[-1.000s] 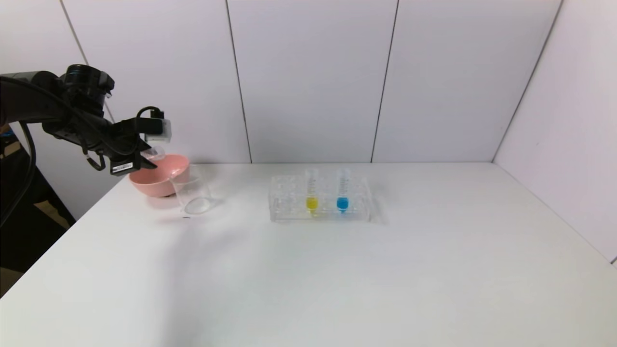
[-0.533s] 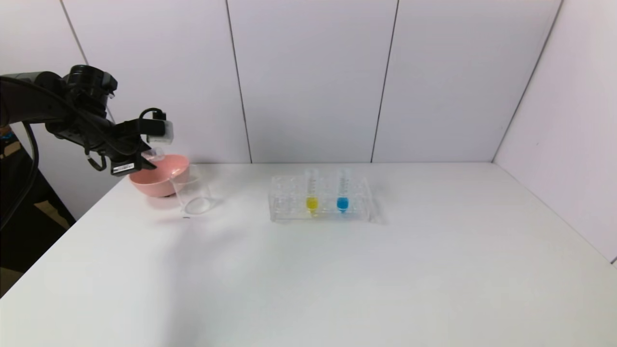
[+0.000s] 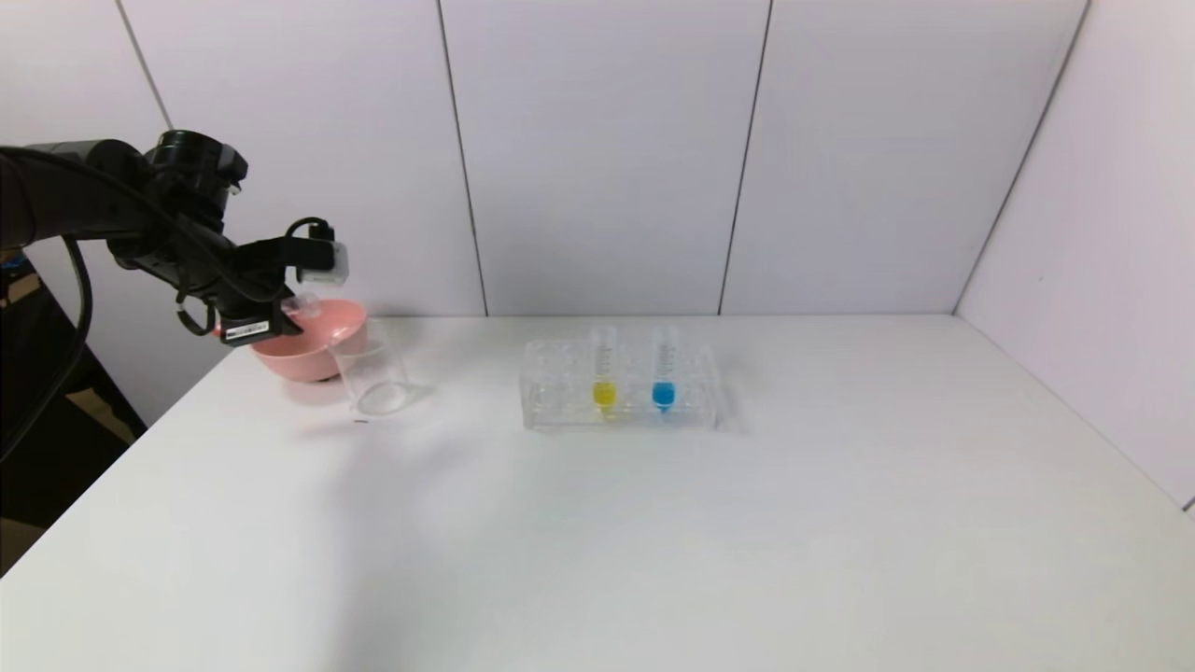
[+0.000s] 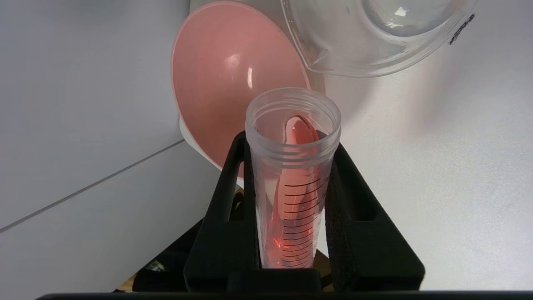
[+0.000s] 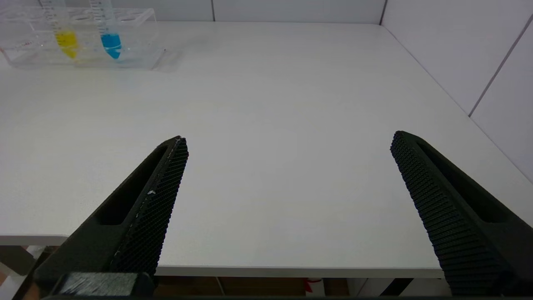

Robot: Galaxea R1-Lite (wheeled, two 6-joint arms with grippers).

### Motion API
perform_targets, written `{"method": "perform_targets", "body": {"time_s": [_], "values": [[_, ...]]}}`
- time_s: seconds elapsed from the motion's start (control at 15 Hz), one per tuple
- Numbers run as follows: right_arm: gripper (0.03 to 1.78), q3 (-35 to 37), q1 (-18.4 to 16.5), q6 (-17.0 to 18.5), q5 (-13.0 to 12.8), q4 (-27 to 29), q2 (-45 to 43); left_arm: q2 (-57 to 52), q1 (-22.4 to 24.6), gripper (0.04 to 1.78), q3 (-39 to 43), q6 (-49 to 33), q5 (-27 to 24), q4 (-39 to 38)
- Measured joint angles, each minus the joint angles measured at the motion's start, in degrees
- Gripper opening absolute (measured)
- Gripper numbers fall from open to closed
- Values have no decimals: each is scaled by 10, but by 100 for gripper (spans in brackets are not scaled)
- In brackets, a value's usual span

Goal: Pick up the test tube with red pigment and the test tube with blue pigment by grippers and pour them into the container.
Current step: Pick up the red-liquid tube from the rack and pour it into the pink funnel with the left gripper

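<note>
My left gripper (image 3: 283, 314) is shut on the red test tube (image 4: 293, 179) and holds it tilted, in the air at the far left. The red liquid lies along the tube's wall toward its open mouth (image 3: 301, 303). The mouth is over the pink bowl, just left of the clear glass beaker (image 3: 373, 378), which also shows in the left wrist view (image 4: 374, 37). The blue test tube (image 3: 663, 369) stands upright in the clear rack (image 3: 560, 392). My right gripper (image 5: 289, 141) is open and empty over the table's near edge. It is out of the head view.
A pink bowl (image 3: 313, 350) stands at the far left against the beaker and also shows in the left wrist view (image 4: 233, 83). A yellow-liquid tube (image 3: 604, 369) stands in the rack beside the blue one. White walls close the back and right side.
My left gripper has stayed almost in place, with the red tube in it. Everything else is still.
</note>
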Motion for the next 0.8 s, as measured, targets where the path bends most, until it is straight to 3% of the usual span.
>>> {"method": "perform_targets", "body": {"time_s": [0.6, 0.8], "values": [[177, 0, 0, 0, 0, 0, 0, 2, -9, 47, 0, -14, 7, 8], [177, 0, 0, 0, 0, 0, 0, 2, -13, 47, 0, -20, 31, 9]]}}
